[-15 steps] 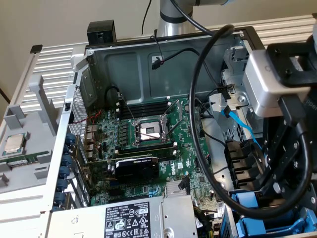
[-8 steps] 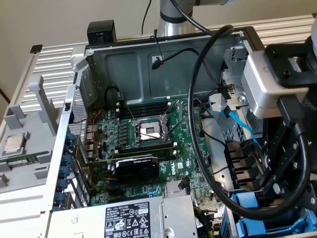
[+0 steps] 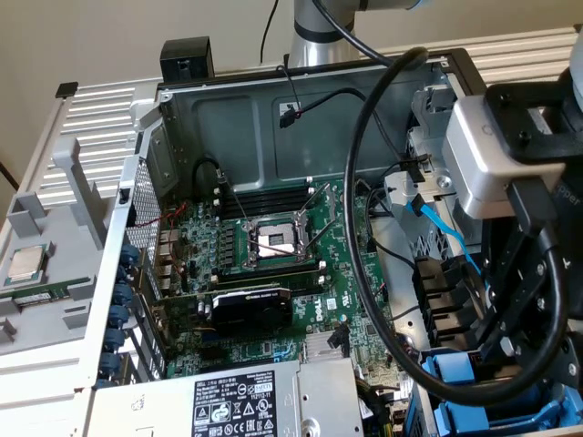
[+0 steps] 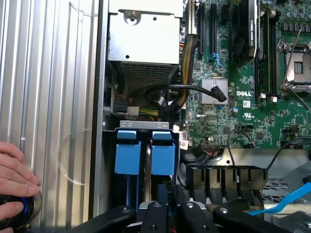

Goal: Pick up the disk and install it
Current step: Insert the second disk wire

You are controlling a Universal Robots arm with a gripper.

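Observation:
The disk stands on edge in the drive bay of the open computer case (image 3: 173,118). What shows of it is its blue plastic carrier (image 4: 163,155) (image 3: 455,378), next to a second blue carrier (image 4: 128,155). My gripper (image 4: 167,211) hangs right over the bay at the case's corner on the exterior view's right. Its black fingers (image 4: 155,213) are drawn close together on the carrier's near end, with a sliver of blue between them. The disk's metal face and label are hidden inside the bay.
A silver power supply box (image 4: 143,34) sits beside the bay, with black cables (image 4: 184,90) looping between them. The motherboard holds an open processor socket (image 3: 273,241) and a black graphics card (image 3: 250,305). A blue cable (image 3: 446,232) runs nearby. A person's hand (image 4: 14,174) rests on a round black device.

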